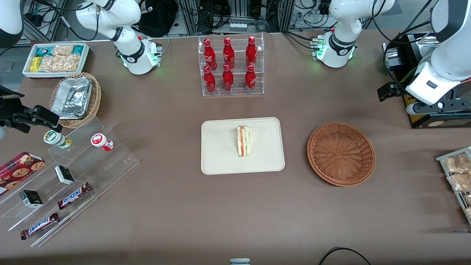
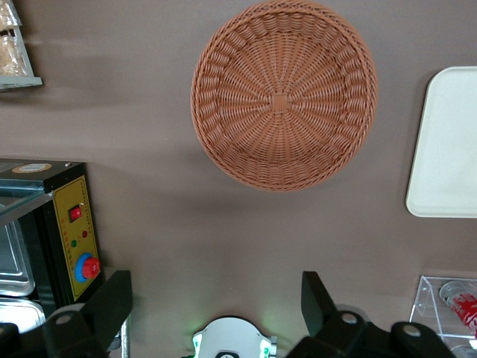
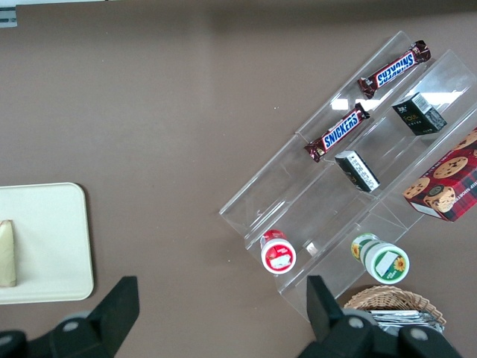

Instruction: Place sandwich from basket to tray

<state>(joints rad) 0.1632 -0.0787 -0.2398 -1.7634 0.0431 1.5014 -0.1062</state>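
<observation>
The sandwich (image 1: 243, 140), a white wedge with red and pale layers, lies on the cream tray (image 1: 220, 151) at the table's middle; its edge also shows in the right wrist view (image 3: 7, 253). The round reddish-brown basket (image 1: 341, 154) sits beside the tray toward the working arm's end and has nothing in it (image 2: 283, 97). My left gripper (image 1: 385, 92) hangs high above the table, farther from the front camera than the basket. Its fingers (image 2: 112, 302) stand wide apart with nothing between them, so the gripper (image 2: 216, 298) is open. A corner of the tray (image 2: 447, 142) shows past the basket.
A clear rack of red bottles (image 1: 231, 66) stands farther back than the tray. A black appliance with a yellow panel (image 1: 434, 119) sits under the working arm. Snack packets (image 1: 456, 173) lie at that end. A clear stepped shelf (image 1: 73, 176) and foil-tray basket (image 1: 75, 98) are toward the parked arm's end.
</observation>
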